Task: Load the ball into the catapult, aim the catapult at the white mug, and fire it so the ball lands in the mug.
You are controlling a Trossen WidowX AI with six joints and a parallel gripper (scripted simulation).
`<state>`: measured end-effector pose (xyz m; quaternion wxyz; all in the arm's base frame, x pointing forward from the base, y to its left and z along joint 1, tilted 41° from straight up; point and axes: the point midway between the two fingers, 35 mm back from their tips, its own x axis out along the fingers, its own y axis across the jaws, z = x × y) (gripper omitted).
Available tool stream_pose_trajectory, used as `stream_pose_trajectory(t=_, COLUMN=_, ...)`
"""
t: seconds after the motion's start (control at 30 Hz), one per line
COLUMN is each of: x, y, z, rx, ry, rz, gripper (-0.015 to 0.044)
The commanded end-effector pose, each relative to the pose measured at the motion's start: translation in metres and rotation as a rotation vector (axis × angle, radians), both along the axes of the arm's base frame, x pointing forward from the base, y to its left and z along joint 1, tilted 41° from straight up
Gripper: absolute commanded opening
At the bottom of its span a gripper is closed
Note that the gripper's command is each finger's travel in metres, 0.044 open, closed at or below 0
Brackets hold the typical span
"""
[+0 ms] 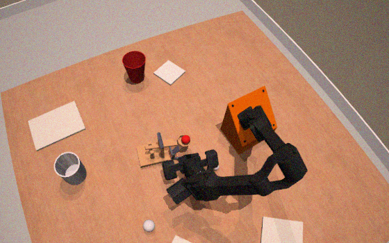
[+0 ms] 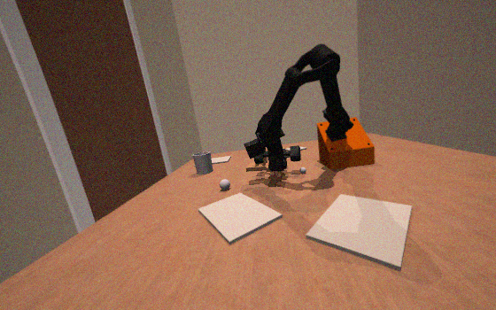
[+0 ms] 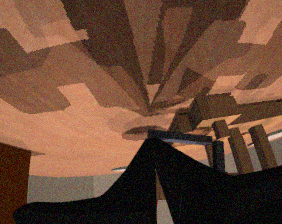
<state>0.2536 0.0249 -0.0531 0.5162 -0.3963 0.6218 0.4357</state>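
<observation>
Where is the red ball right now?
In the top view the red ball sits in the cup at the catapult arm's right end, just above the lowered gripper and left of the orange base.

Top overhead, exterior low oblique — wrist close

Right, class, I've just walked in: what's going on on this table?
A black arm on an orange base has its shut, empty gripper low beside a small wooden catapult. A red ball already sits in the catapult's cup. The white mug stands off to one side, a red cup farther away, and a white ball lies loose on the table. Nothing has been fired yet.
</observation>
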Motion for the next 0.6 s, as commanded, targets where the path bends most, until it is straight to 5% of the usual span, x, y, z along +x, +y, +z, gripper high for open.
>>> stream_pose_trajectory(t=0.0, x=-0.002, y=0.010, z=-0.010, rx=0.008, ry=0.009, rz=0.002, gripper=0.0000)
stream_pose_trajectory(t=0.13, x=0.001, y=0.007, z=0.000, rx=0.007, ry=0.008, rz=0.002, gripper=0.0000)
stream_pose_trajectory(t=0.4, x=0.006, y=-0.028, z=0.122, rx=0.001, ry=0.002, rz=0.008, gripper=0.0000)
stream_pose_trajectory(t=0.47, x=0.006, y=-0.029, z=0.125, rx=0.001, ry=0.001, rz=0.008, gripper=0.0000)
stream_pose_trajectory(t=0.57, x=0.016, y=-0.024, z=0.105, rx=0.012, ry=-0.018, rz=-0.024, gripper=0.0079)
